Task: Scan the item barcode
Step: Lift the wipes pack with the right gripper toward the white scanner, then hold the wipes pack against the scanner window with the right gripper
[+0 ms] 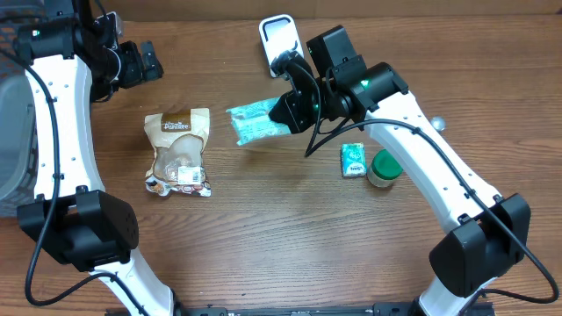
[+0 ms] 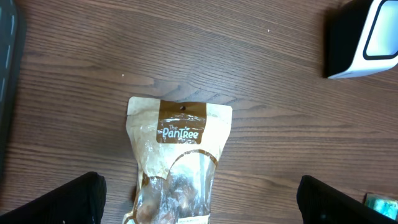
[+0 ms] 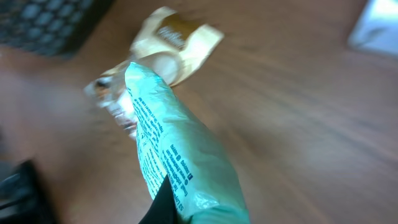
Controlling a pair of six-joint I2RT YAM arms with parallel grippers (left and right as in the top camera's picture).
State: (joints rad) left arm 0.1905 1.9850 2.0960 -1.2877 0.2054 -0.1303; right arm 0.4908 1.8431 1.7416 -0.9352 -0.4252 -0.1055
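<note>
My right gripper (image 1: 285,112) is shut on one end of a teal plastic packet (image 1: 255,123) and holds it above the table, below the white barcode scanner (image 1: 277,39). In the right wrist view the packet (image 3: 180,155) runs up from the jaws, with blue print along one side; one dark finger (image 3: 163,205) shows against it. A brown snack pouch (image 1: 180,149) lies flat on the table. My left gripper (image 1: 147,60) is at the back left, open. In the left wrist view that gripper (image 2: 199,208) spans wide above the pouch (image 2: 180,155), apart from it.
A small green packet (image 1: 353,160) and a green-lidded jar (image 1: 384,167) stand under the right arm. A grey bin (image 1: 10,132) sits at the left edge. The scanner (image 2: 367,37) shows in the left wrist view's top right corner.
</note>
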